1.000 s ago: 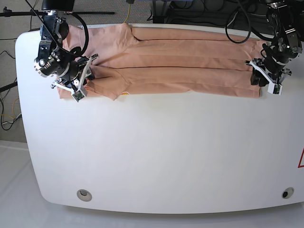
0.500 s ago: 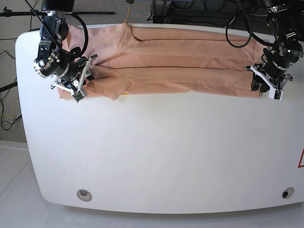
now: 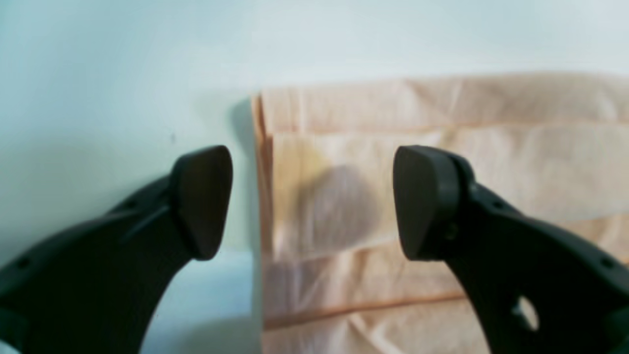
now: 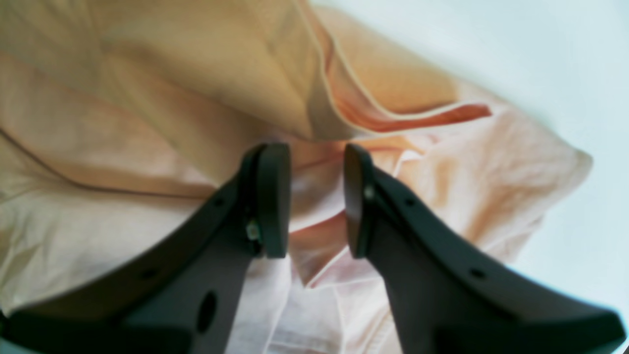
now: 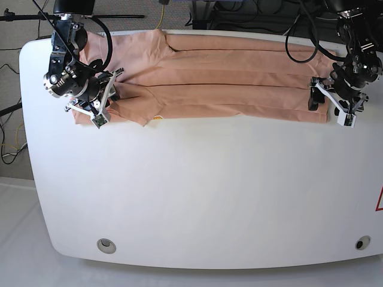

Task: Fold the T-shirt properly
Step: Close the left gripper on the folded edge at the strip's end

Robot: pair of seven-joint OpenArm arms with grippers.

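The peach T-shirt lies folded into a long band across the back of the white table, with a bit of yellow print at its front edge. My left gripper stands wide open at the band's right end. In the left wrist view the gripper straddles the hem edge of the shirt with nothing pinched. My right gripper sits on the sleeve end at the left. In the right wrist view its jaws stand narrowly apart with a bunched fold of the shirt between them.
The white table stretches toward the front, with a round hole near each front corner. Cables and stands crowd the floor behind the table's back edge. A red mark shows at the right border.
My left gripper has opened wide and let go of the shirt's right end, shifting slightly toward the front. The right gripper and the shirt have stayed in place.
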